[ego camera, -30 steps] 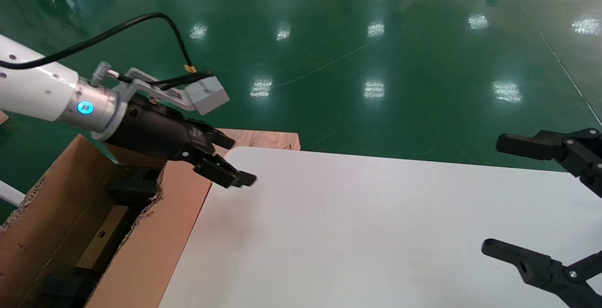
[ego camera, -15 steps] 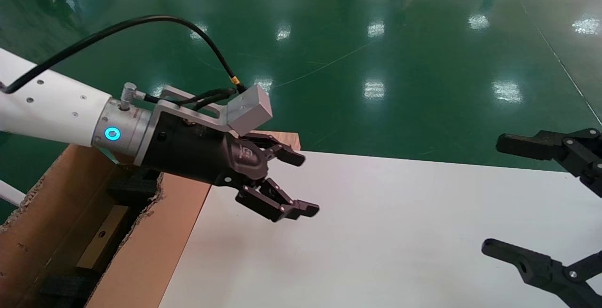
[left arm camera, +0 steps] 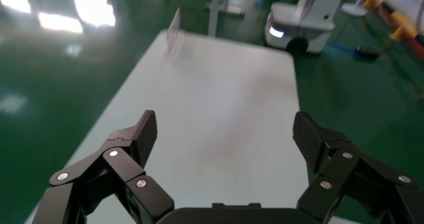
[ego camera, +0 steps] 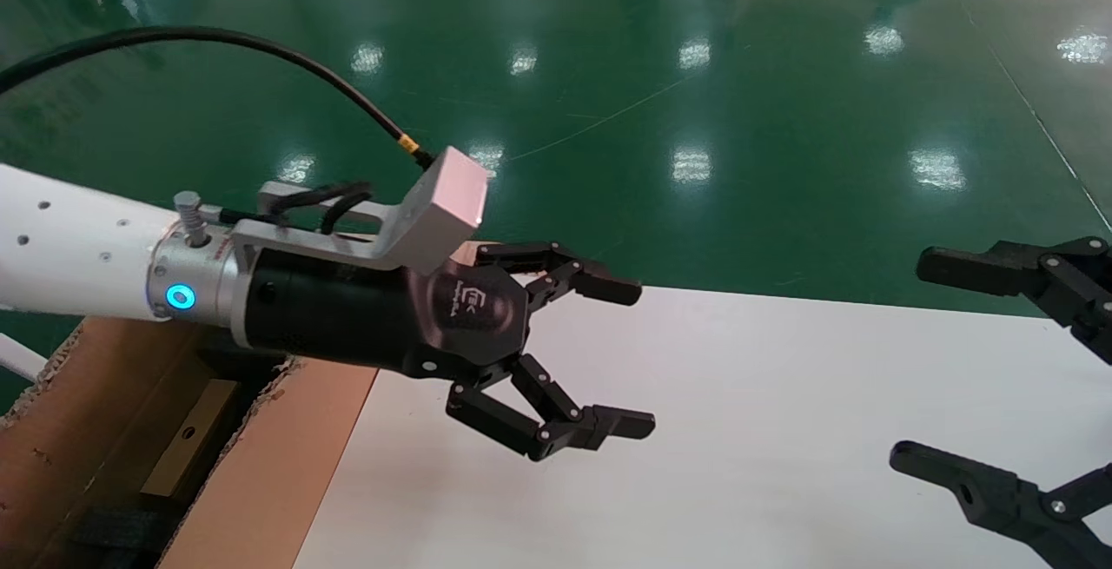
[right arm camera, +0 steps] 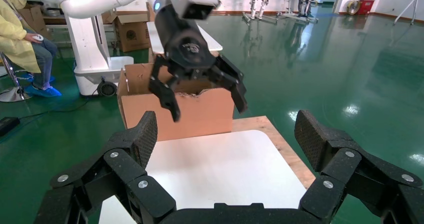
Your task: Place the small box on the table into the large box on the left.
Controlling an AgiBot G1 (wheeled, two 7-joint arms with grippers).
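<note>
1. Head view: we see our left claw (ego camera: 630, 356) at frame centre, fingers spread wide and empty, above the white surface (ego camera: 738, 430).
2. The small box (ego camera: 187, 439) lies inside the large box (ego camera: 261, 473) at lower left.
3. Our right claw (ego camera: 921, 360) sits at the right edge, spread open, empty.

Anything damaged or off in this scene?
The large box has ragged, torn flap edges, seen at the table's left end. The small box lies inside it. The left gripper hangs open over the table; the right gripper is open at the right.
</note>
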